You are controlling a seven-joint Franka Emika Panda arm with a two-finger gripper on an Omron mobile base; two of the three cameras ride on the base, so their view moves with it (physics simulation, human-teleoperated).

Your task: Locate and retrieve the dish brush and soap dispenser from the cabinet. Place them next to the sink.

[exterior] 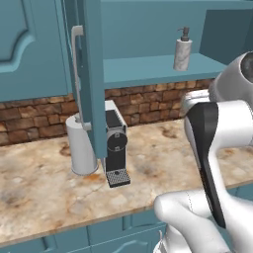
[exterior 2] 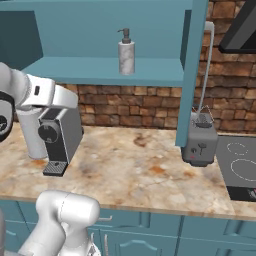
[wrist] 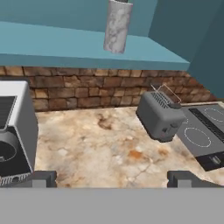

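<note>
Up on the cabinet shelf, the soap dispenser waits untouched; the gripper jaws are wide apart, grasping nothing.

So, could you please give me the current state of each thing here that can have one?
cabinet: doors swung open, shelf exposed.
soap dispenser: upright on the shelf, untouched.
hand: open, empty, pointing at the counter below the shelf.
toaster: upright on the counter, nothing visible in its slots.
coffee machine: upright, no cup under it.
paper-towel roll: upright.
</note>
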